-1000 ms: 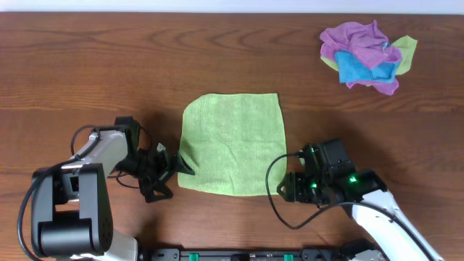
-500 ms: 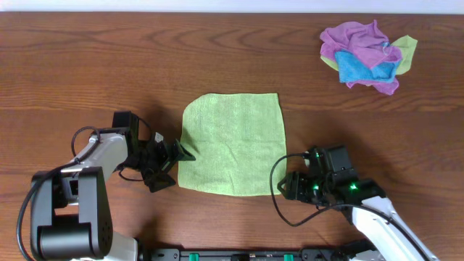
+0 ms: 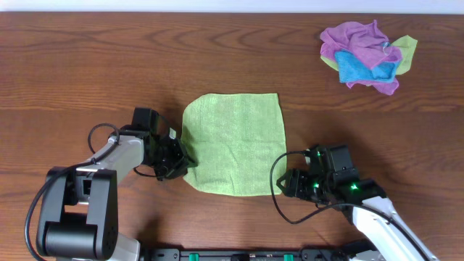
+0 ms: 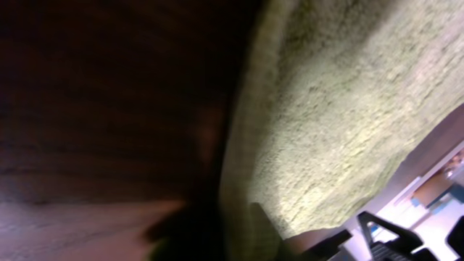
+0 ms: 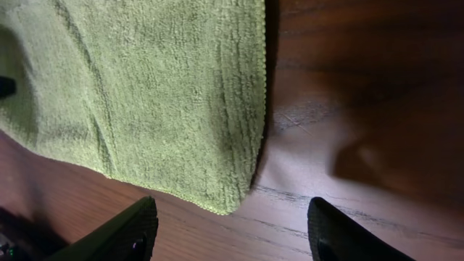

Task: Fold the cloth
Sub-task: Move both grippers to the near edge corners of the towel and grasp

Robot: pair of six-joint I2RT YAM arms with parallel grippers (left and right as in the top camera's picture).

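Brown table [image 3: 87, 65] has the green cloth [image 3: 232, 145] flat in the middle. Left gripper [image 3: 180, 159] is at its lower-left edge; I cannot tell if it grips. Right gripper [image 3: 285, 185] sits lower right, fingers apart.

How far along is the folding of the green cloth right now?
Done: nothing yet; the green cloth lies flat and unfolded on the table. In hand: the left gripper is at the cloth's lower left edge, though the blurred wrist view does not show whether it grips. The right gripper is open beside the lower right corner, holding nothing. Left: grasping the corners and making the whole fold.
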